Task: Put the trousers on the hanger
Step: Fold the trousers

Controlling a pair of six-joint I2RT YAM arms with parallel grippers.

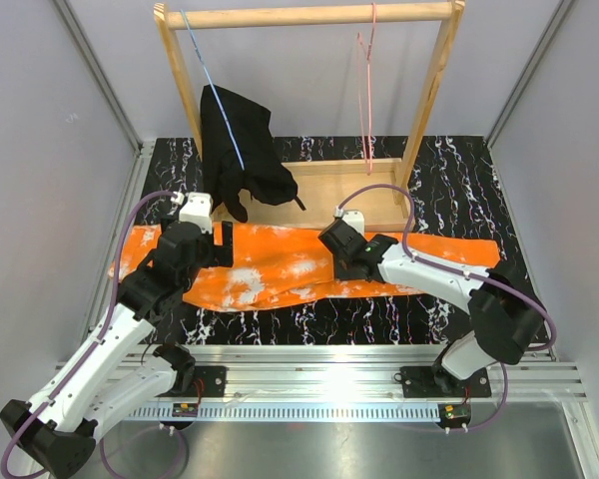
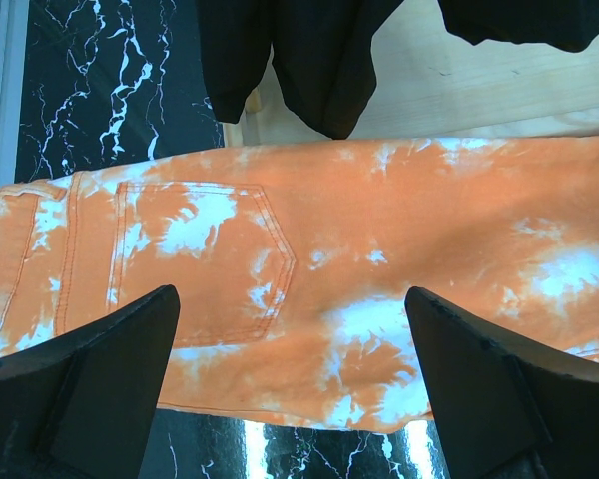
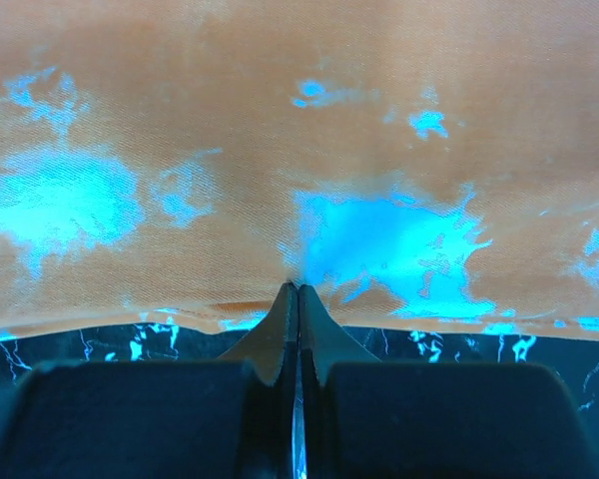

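A robot lab test cell: plain grey walls [image 1: 40, 150] framed by aluminium posts [image 1: 98, 72], a left arm [image 1: 105, 349] and right arm [image 1: 429, 271] bolted to a metal rail [image 1: 319, 384], purple cables [image 1: 379, 186] looping over both, a marbled black mat [image 1: 459, 170] and a small wooden rack [image 1: 309, 15]

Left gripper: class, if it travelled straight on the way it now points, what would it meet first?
Most likely the orange trousers, beside the back pocket: the open left gripper looks down on the cloth with nothing between. Depth is unclear.
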